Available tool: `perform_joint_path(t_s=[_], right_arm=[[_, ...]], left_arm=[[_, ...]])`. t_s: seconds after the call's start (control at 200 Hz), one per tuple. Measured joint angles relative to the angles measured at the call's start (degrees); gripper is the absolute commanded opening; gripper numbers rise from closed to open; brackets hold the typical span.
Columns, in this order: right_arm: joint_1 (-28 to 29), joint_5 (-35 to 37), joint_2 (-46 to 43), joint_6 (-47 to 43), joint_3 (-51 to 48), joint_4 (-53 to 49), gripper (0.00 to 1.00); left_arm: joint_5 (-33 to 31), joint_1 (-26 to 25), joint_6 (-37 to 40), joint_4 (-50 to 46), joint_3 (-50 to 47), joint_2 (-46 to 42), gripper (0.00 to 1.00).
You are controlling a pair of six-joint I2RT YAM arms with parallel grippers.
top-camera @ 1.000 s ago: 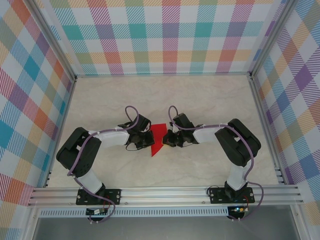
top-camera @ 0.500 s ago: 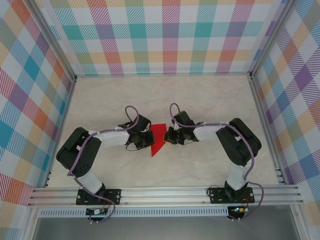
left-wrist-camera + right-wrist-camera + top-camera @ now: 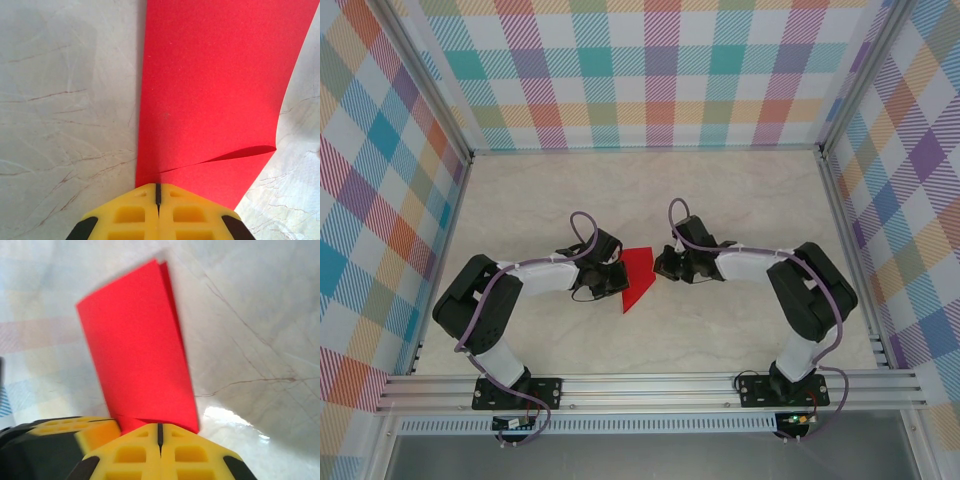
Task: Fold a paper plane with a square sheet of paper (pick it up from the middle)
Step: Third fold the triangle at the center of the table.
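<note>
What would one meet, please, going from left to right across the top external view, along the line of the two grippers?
left arm → left gripper → red paper → right gripper → right arm

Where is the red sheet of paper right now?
In the top view the red sheet of paper is mid-table, lying between the left gripper and the right gripper.
</note>
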Motion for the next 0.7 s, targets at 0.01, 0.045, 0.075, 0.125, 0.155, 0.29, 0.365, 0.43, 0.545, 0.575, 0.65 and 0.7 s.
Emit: perform_joint_path(t_s=[0.01,0.045,0.075,0.125,0.155,0.29,0.365,0.43,0.545,0.575,0.65,0.7], right_arm=[[0.0,0.0,-0.3,0.1,-0.2,0.1,0.03],[0.2,-0.6,-1.1,0.5,-0.8,1.1,0.03],[0.6,-1.1,-1.6,1.0,-1.4,2.1,0.03],[1.6,-2.3,-1.9,2.2,-2.5,3.9,0.02],[2.4,-3.1,-1.9,3.0,-3.4,5.2,0.03],[6.4,-6.4,-1.9,7.0,-7.1,9.5,0.03],[8.3,-7.6,-1.9,8.7,-7.8,11.0,0.02],[9.6,-8.3,-1.6,9.9,-7.8,12.8,0.03],[10.4,-9.2,-0.1,11.3,-7.8,15.6,0.02],[10.5,-9.4,0.5,11.6,-7.8,16.2,0.02],[10.6,-9.8,2.3,12.3,-7.8,16.9,0.02],[10.8,-10.1,3.2,12.5,-7.7,17.0,0.03]], left_arm=[[0.0,0.0,0.0,0.0,0.0,0.0,0.00],[0.0,0.0,0.0,0.0,0.0,0.0,0.00],[0.0,0.0,0.0,0.0,0.0,0.0,0.00],[0.0,-0.1,0.0,0.1,-0.1,0.0,0.00],[0.0,-0.1,0.0,0.1,-0.1,0.0,0.00],[0.0,-0.1,0.0,0.1,-0.1,0.0,0.00],[0.0,-0.1,0.0,0.2,-0.1,0.0,0.00],[0.0,-0.1,0.0,0.2,-0.1,0.0,0.00],[0.0,-0.1,0.0,0.2,-0.1,0.0,0.00],[0.0,-0.1,0.0,0.2,-0.1,0.0,0.00],[0.0,-0.1,0.0,0.2,-0.1,0.0,0.00],[0.0,-0.1,0.0,0.2,-0.1,0.0,0.00]])
